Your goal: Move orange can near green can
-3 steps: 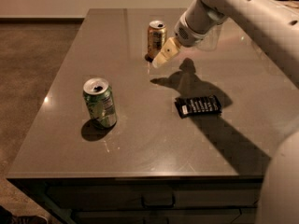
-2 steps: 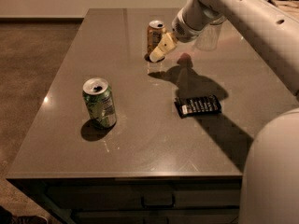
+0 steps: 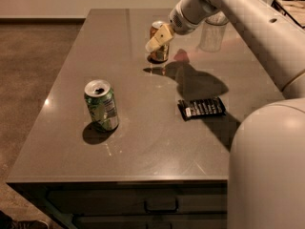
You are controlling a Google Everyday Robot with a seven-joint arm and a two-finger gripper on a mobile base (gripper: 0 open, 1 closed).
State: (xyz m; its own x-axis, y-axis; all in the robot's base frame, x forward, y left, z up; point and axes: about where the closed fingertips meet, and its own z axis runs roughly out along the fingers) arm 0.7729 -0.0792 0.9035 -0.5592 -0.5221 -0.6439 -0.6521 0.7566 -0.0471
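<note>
Where it stands upright, the slim orange-gold metal drink can (image 3: 162, 54) is partly covered by the robot's pale-tipped gripper (image 3: 157, 39), which is set against its upper near side.

- Jaws: opening cannot be told; nothing held yet.
- Green-and-white metal drink can (image 3: 101, 105): well apart from the orange can, nearer and left of it.
- Clear tumbler (image 3: 212, 32): near it, to the right.
- Flat black ridged packet (image 3: 202, 108): nearer and right of it.
- Grey table (image 3: 143, 147): carries everything listed.

Likely risk: off-centre contact could tip the orange can, and a loose hold could let it drop on the way.
</note>
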